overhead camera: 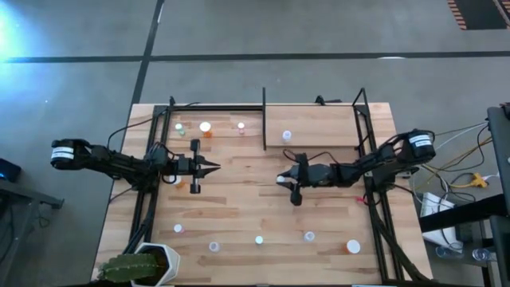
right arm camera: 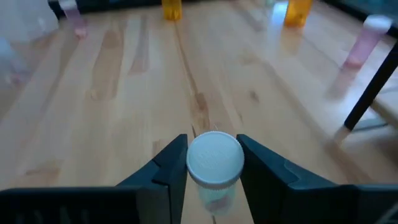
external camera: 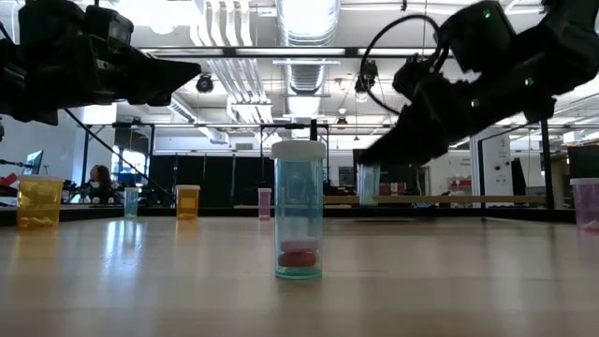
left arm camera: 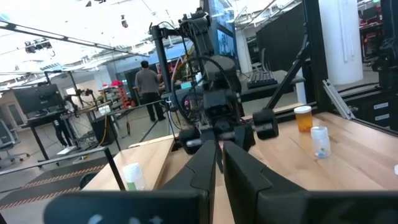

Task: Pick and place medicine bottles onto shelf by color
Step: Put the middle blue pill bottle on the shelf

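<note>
My right gripper (overhead camera: 280,180) is over the middle of the table, shut on a clear, white-capped medicine bottle (right arm camera: 214,158); the bottle also shows in the low view (external camera: 368,184). My left gripper (overhead camera: 209,167) is shut and empty, left of the table's middle, and points toward the right arm. The shelf (overhead camera: 319,123) lies at the far edge, right of a black divider bar (overhead camera: 264,119). On the table left of it stand green (overhead camera: 179,126), orange (overhead camera: 205,127) and pink (overhead camera: 241,126) bottles. On the shelf stands one bottle (overhead camera: 287,136). My right gripper pinches the bottle's top end (right arm camera: 198,182), at or just under the white cap, between its two fingers (right arm camera: 174,158). The fingers slant down from the table's right side. The bottle hangs upright below the fingertips, cap up, seemingly just clear of the table.
Several bottles stand in a row near the front edge, among them a bluish one (external camera: 299,211) and an orange one (overhead camera: 353,246). A potted plant (overhead camera: 139,267) sits at the near left corner. Black rods (overhead camera: 370,151) bound the board on both sides.
</note>
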`<state>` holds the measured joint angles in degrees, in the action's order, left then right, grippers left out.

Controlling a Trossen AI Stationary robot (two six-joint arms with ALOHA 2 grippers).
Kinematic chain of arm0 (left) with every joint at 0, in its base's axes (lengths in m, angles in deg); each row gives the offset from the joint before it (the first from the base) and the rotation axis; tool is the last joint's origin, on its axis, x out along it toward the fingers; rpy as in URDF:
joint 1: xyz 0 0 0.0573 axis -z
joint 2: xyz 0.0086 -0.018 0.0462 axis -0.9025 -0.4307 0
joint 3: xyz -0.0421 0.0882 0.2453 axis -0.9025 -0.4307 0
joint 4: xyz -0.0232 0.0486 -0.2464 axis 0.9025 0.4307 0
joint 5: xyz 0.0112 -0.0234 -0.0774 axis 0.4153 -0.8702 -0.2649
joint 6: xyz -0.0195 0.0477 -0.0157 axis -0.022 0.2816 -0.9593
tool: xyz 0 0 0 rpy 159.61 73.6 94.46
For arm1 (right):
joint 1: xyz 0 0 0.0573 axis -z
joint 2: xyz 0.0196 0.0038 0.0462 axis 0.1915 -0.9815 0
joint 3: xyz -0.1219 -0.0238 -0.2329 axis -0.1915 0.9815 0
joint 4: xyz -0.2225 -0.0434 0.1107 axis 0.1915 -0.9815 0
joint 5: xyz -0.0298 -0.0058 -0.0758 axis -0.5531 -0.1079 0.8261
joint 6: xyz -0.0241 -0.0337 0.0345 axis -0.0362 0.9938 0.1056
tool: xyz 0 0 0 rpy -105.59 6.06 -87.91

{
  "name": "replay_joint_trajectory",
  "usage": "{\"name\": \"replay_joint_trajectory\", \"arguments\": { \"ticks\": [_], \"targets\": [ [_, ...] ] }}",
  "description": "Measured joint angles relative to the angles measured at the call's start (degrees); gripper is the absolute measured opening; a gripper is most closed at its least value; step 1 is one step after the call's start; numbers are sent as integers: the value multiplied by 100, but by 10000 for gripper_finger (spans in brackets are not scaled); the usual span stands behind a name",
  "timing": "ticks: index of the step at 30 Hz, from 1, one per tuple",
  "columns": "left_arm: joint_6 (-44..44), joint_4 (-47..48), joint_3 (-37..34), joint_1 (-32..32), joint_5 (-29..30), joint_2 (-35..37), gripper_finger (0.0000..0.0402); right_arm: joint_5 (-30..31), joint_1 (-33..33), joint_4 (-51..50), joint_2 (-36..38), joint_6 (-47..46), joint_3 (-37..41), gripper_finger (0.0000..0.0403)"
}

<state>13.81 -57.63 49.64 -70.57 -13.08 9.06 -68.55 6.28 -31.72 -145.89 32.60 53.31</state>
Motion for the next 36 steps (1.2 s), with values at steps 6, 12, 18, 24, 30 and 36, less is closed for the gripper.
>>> {"name": "replay_joint_trajectory", "arguments": {
  "ticks": [6, 12, 18, 24, 30, 36],
  "targets": [
    [-1, 1, 1, 0, 1, 0, 13, 1422, 386, -1825, 1378, -137, -177, 115],
    [1, 1, 0, 0, 1, 0, 13, 2041, 1483, -2950, 2310, -402, -321, 119],
    [1, -1, 1, 2, 1, 0, 13, 1089, 2928, -2093, 1815, -513, -308, 116],
    [1, 1, 0, 2, 1, 0, 13, 109, 3692, -1461, 579, -435, -1051, 121],
    [1, 15, 1, 2, -1, 0, 13, 28, 3818, -1562, -529, -243, -2077, 121],
    [-30, 41, -1, 2, 1, -2, 13, 87, 3972, -1954, -1234, -252, -2847, 120]
  ]
}}
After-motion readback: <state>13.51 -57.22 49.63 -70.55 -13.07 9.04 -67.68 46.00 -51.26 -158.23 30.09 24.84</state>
